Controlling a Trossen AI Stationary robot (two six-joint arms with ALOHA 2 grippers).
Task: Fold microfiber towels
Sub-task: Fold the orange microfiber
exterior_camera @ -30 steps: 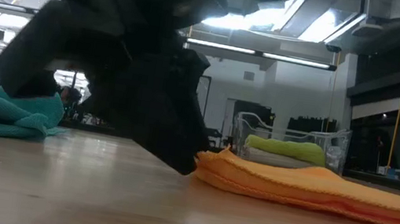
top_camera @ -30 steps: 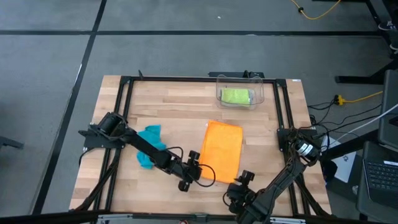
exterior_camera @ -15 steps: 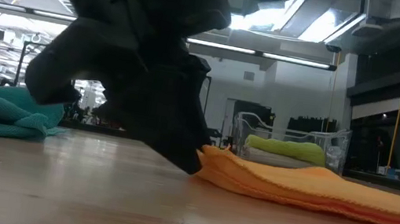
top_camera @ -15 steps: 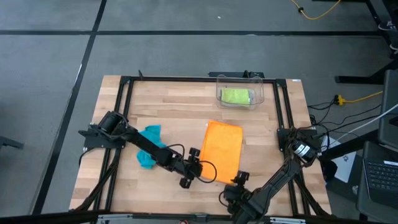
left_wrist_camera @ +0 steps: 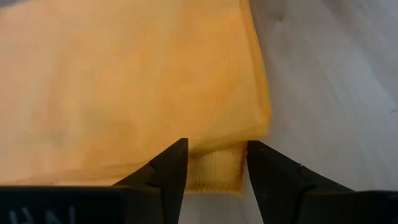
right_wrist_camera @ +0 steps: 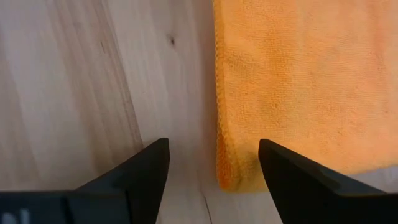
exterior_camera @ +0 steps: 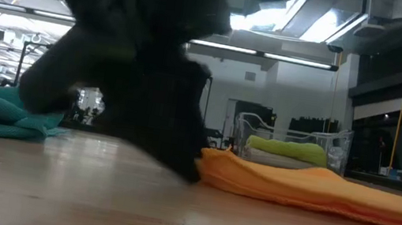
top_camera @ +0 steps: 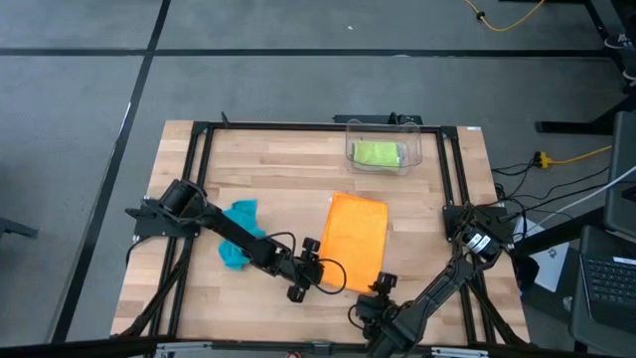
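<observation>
Progress looks partial: green towel sits folded in the bin, orange towel lies half-folded mid-table between your open left gripper and open right gripper, teal towel remains crumpled.

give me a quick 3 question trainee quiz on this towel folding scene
1. True or false: the lime green towel lies inside the clear bin.
2. Which towel lies bunched up beside the left arm: A orange, B teal, C grey?
3. Fill in: the left claw has a corner of the ___ towel between its fingers.

Key
1. True.
2. B, the teal towel.
3. Orange. The right claw is open at another corner of the same towel.
</observation>
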